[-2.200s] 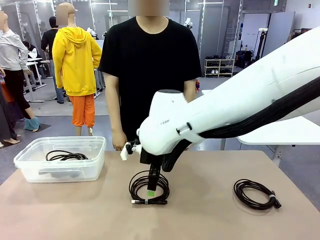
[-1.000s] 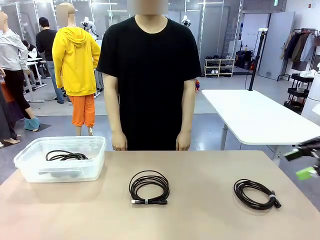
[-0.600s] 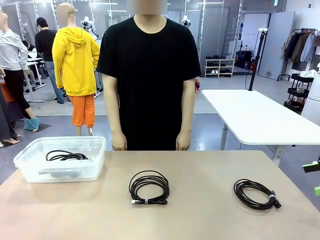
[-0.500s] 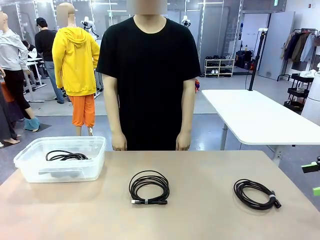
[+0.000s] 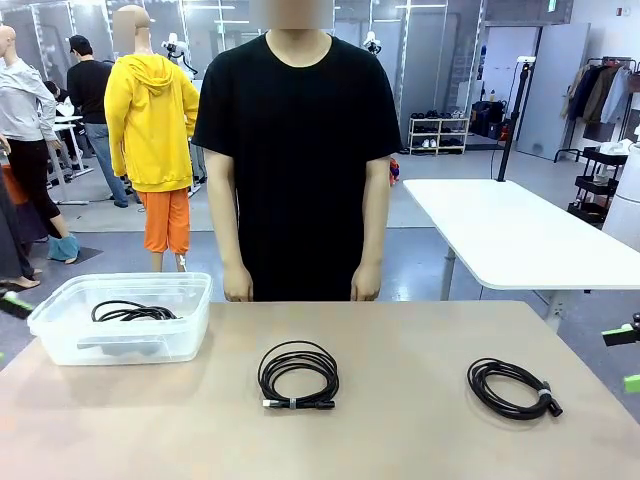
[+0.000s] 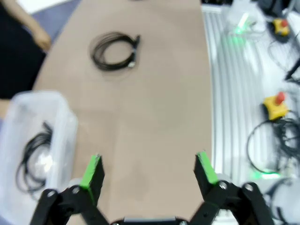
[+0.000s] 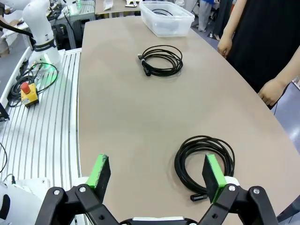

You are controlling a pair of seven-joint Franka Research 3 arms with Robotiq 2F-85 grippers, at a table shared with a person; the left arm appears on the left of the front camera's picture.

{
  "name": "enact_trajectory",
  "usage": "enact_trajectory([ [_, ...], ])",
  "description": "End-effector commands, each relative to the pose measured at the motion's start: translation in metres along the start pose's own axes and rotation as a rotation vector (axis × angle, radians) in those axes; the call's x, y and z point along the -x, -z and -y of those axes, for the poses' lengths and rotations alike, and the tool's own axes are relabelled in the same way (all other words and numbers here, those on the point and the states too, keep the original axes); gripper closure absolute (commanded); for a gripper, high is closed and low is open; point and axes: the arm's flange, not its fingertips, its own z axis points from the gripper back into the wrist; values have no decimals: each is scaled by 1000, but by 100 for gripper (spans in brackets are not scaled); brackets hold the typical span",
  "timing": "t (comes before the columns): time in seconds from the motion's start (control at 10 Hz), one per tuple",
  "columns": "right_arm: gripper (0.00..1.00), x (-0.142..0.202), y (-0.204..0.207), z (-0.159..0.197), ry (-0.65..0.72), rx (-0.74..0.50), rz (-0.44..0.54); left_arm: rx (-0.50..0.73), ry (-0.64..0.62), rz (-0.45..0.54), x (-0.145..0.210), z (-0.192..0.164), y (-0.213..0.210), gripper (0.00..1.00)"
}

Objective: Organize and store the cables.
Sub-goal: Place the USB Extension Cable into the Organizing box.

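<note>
Two await your bin (image 5: 190,330) at the table's (image 5: 400,440) left edge, middle cable (image 5: 298,376) and right cable (image 5: 510,388); left gripper (image 6: 149,164), right gripper (image 7: 156,166) gape empty

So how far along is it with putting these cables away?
Done: one cable lies in the clear bin. In hand: nothing; the left gripper and right gripper are both open and empty. Left: the middle coil and the right coil lie on the table, unstored.
</note>
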Motion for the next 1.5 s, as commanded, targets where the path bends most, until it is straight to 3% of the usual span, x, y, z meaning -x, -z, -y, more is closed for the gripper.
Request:
enact_trajectory([
  [0.0, 0, -5, -2, -4, 22, -12, -7, 2, 58, -111, -81, -6, 28, 3],
  [0.3, 0, -5, -2, -4, 22, -12, -7, 23, 203, -349, -188, 0, 113, 3],
  [0.5, 0, -5, -2, -4, 22, -12, -7, -14, 208, -514, -227, 6, 165, 3],
  [0.8, 0, -5, -2, -4, 22, -12, -7, -60, 203, -672, -256, 14, 250, 3],
  [0.9, 0, -5, -2, -4, 22, -12, -7, -5, 202, -681, -257, 14, 268, 3],
  [1.1, 0, -5, -2, -4, 22, -12, -7, 67, 182, -597, -252, 9, 271, 3],
  [1.2, 0, -5, -2, -4, 22, -12, -7, -6, 213, -670, -244, 23, 273, 3],
  [1.4, 0, -5, -2, -4, 22, -12, -7, -6, 213, -670, -244, 23, 273, 3],
])
